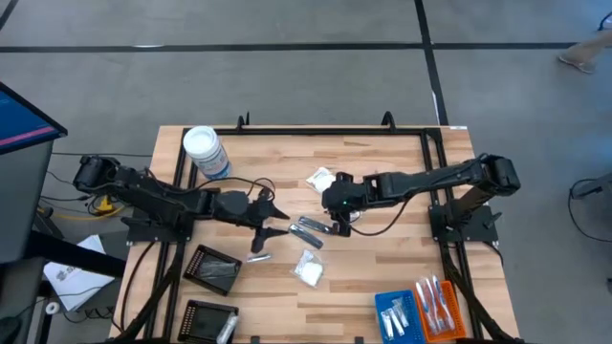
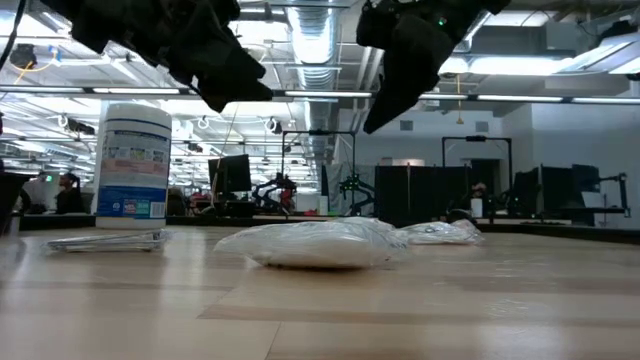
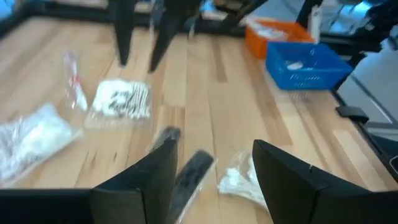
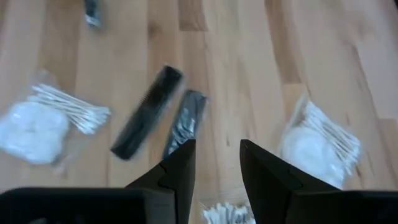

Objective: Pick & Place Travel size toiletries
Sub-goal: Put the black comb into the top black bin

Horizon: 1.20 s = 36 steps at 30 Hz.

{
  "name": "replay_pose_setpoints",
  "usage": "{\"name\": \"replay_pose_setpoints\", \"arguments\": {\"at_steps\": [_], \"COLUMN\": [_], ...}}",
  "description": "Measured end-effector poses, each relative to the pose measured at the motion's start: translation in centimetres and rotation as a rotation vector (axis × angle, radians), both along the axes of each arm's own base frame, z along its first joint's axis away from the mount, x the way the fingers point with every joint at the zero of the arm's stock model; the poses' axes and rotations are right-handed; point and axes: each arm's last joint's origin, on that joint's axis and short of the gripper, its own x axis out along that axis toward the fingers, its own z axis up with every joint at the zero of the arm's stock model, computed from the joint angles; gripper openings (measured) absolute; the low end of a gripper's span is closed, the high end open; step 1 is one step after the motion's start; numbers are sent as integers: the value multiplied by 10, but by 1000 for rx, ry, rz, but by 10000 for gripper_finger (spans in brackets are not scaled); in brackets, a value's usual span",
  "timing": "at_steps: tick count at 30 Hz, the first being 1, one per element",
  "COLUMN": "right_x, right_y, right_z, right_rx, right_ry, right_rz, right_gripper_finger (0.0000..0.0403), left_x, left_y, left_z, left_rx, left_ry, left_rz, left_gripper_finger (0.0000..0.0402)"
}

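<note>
Both grippers' jaws gape empty; only the right wrist view resolves two dark sticks (image 4: 158,115).

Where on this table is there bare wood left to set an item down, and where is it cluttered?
Bare: the wood between the white sachet and the blue tray, and the far edge between the round jar and the right arm's base. Crowded: the middle, where the left hand and right hand hang over the dark sticks.
</note>
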Motion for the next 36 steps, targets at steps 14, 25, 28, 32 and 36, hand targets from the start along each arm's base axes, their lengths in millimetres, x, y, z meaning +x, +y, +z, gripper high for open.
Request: {"name": "replay_pose_setpoints", "arguments": {"at_steps": [14, 25, 28, 32, 36], "right_x": [-2, -13, -14, -17, -19], "right_y": [42, 89, 93, 90, 84], "right_z": [-2, -17, -23, -35, -46], "right_rx": [75, 104, 87, 107, 125], "right_ry": [-43, -143, -178, -228, -259], "right_rz": [49, 137, 123, 89, 44], "right_gripper_finger": [118, 118, 118, 118, 118], "left_x": [10, 40, 48, 55, 55], "left_y": [-4, -4, -5, -6, -6], "left_z": [-25, -48, -56, -61, -61], "left_rx": [-7, -8, 9, 19, 19], "left_ry": [197, 293, 321, 337, 336], "left_rz": [-35, -34, -43, -47, -47], "left_gripper_finger": [204, 204, 204, 204, 204]}}
